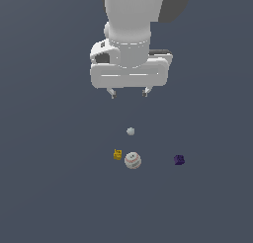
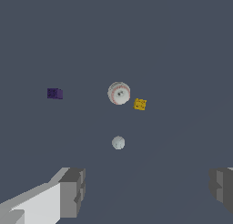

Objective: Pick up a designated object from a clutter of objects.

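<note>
High above the dark grey desk (image 1: 49, 187), the hand (image 1: 128, 93) hangs with its two fingers apart and nothing between them. The wrist view shows the same wide gap, with a finger (image 2: 73, 191) at each side of the picture and bare surface between.

Below it lie four small things. The baseball (image 1: 132, 160), white with red stitching and the largest of them, rests on the desk well under the hand. The yellow block (image 1: 117, 154) sits just beside it, toward the exterior view's left, close enough that I cannot tell whether a gap remains. The small grey ball (image 1: 130, 131) lies near the baseball, between it and the spot under the hand. The purple cube (image 1: 179, 160) stands well apart, toward the exterior view's right.

The task is barely begun, I judge: the descent is yet to come. The main risk is the yellow block; a finger coming down on that side could land on it or knock it into the baseball and set it rolling. Stopping short could put the fingers around the grey ball instead. A round ball may also squirt out if the fingers close off-centre.
</note>
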Available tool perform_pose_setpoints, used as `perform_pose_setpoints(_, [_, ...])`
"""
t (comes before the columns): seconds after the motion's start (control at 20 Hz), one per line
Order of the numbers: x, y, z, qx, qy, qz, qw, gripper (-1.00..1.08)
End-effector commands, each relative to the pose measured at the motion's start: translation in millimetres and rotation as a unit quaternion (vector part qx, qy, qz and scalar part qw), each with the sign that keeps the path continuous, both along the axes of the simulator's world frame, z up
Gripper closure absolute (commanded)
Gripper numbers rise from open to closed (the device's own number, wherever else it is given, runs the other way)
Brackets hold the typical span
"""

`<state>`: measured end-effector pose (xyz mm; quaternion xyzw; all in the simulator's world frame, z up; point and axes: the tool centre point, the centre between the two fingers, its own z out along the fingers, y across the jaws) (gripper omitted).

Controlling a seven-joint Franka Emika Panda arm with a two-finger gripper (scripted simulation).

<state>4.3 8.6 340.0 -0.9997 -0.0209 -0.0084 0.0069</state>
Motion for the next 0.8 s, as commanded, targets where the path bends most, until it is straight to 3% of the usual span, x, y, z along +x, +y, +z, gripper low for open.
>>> perform_pose_setpoints(0.0, [0,0,0,0.000,0.000,0.000,1.0000,-0.92])
perform_pose_setpoints(0.45, [5,5,18,0.015,-0.019,-0.018,0.9995,-0.92])
perform_pose_setpoints(0.75, [6,5,16,0.015,-0.018,-0.021,0.9995,-0.92])
